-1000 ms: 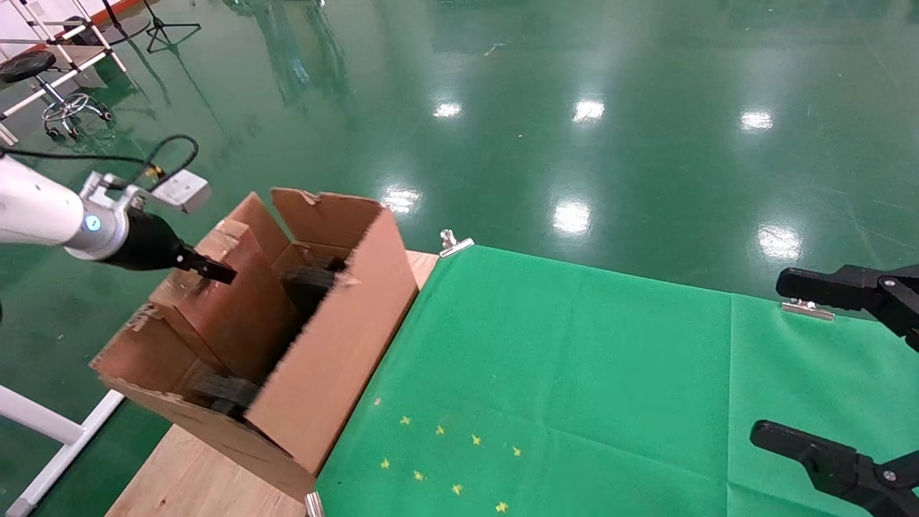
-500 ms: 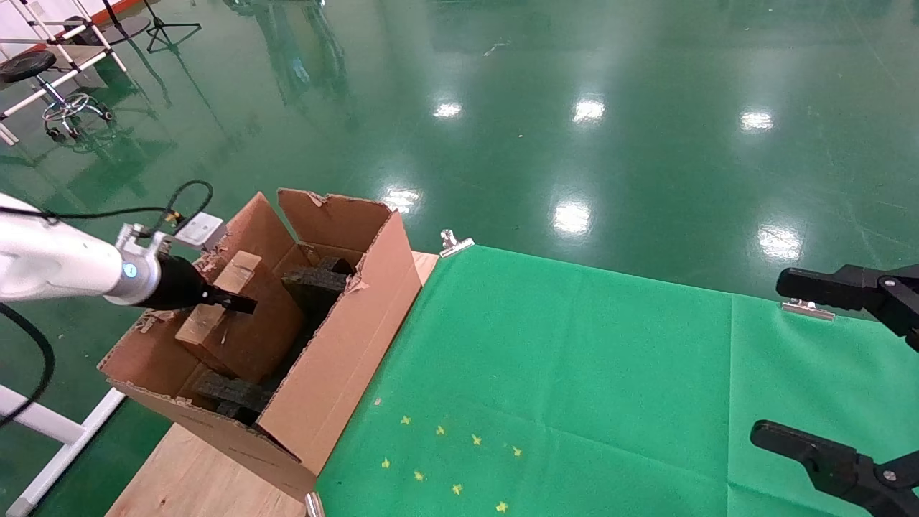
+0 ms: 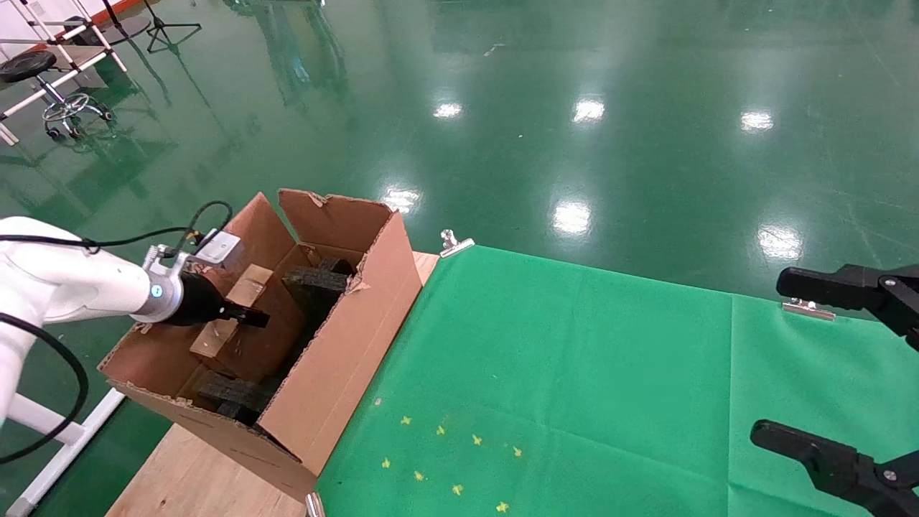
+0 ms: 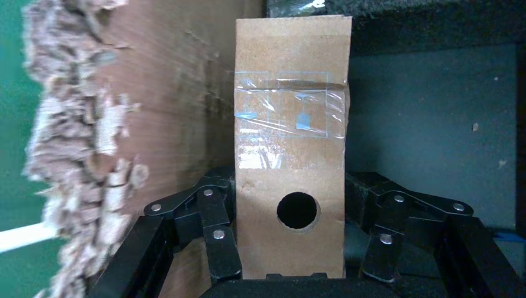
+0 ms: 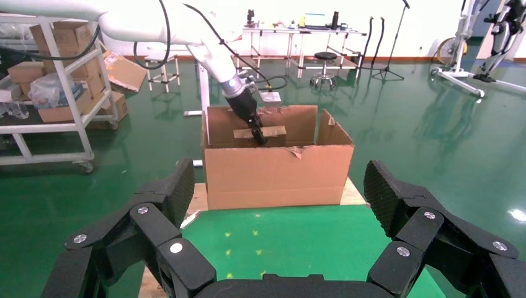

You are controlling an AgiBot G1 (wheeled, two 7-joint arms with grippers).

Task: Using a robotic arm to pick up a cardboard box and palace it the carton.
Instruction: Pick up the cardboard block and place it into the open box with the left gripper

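At the left, your left pincer (image 3: 248,316) is clamped across the slim cardboard box (image 3: 237,323), one finger on each broad side, so the narrow holed face points back toward the wrist. That keeps the box on edge, thin enough to slip down inside the carton (image 3: 337,359) beside the black foam inserts (image 3: 316,283). It is held within the walls, near the left torn flap, though you cannot tell whether it is seated. Far right, over the green cloth (image 3: 574,373) on the desk, your right pincer (image 3: 836,366) idles with fingers spread wide.

Wooden table (image 3: 194,474) under green cloth (image 3: 574,388) and carton (image 3: 337,352).
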